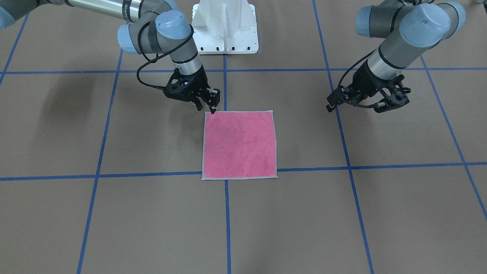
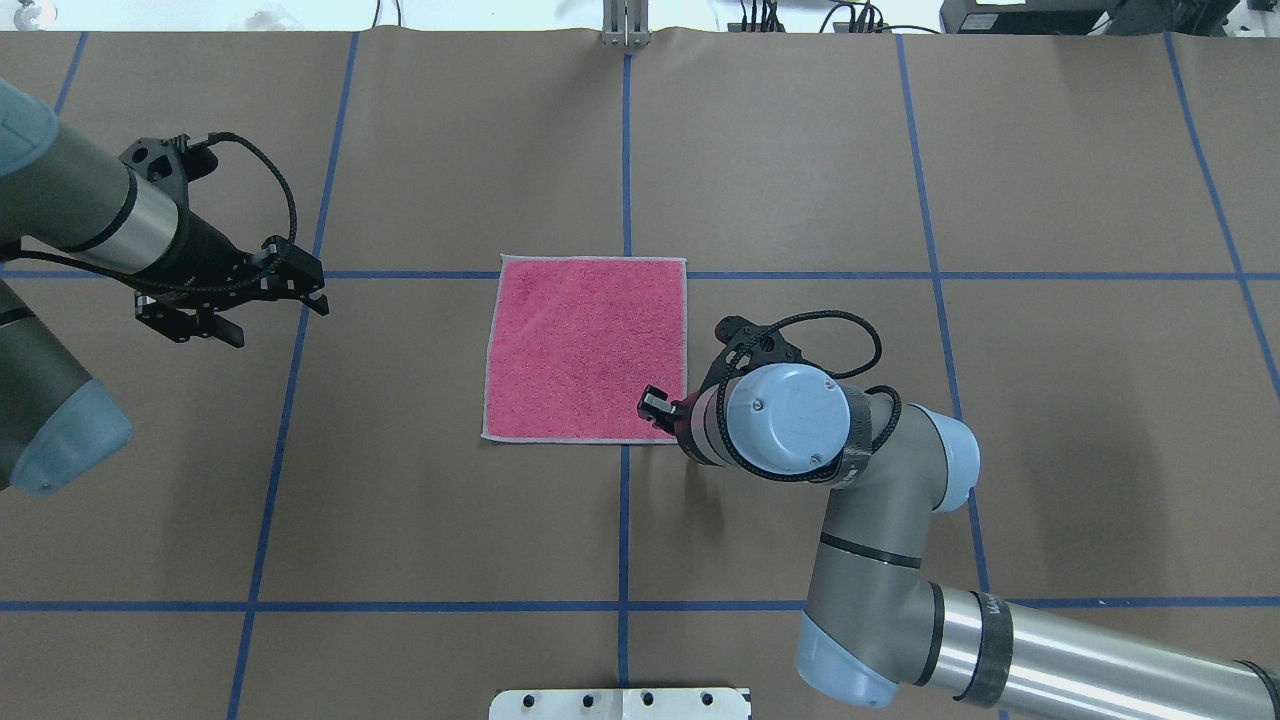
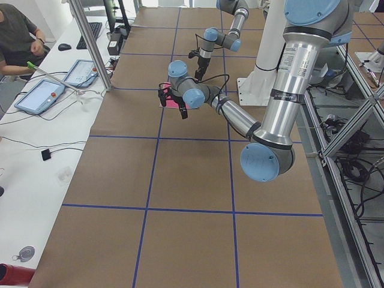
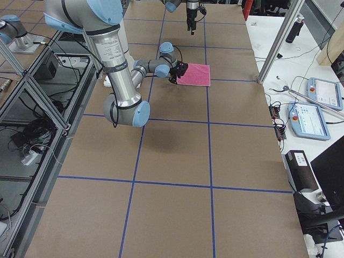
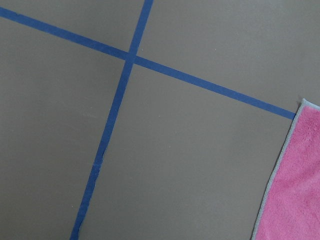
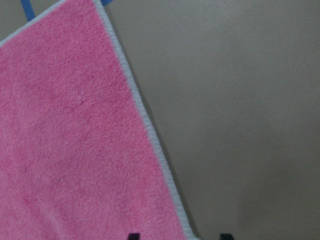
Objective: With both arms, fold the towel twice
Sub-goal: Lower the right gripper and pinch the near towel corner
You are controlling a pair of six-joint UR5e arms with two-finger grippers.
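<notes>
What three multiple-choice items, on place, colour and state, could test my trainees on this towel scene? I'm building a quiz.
1. On the towel, the right hand is at:
A) a corner nearest the robot
B) a far corner
C) the middle
2. The towel's upward face is:
A) grey
B) pink
C) white
3. The towel lies:
A) folded once
B) bunched
C) flat, unfolded
Answers: 1 A, its fingertips straddle the hem at that near corner; 2 B, pink shows overhead; 3 C, one full square with no crease.

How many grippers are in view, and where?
2. The right gripper sits open over the towel's corner nearest the robot, on its right side. The left gripper hangs apart from the towel, off to the robot's left. None appear hidden.
</notes>
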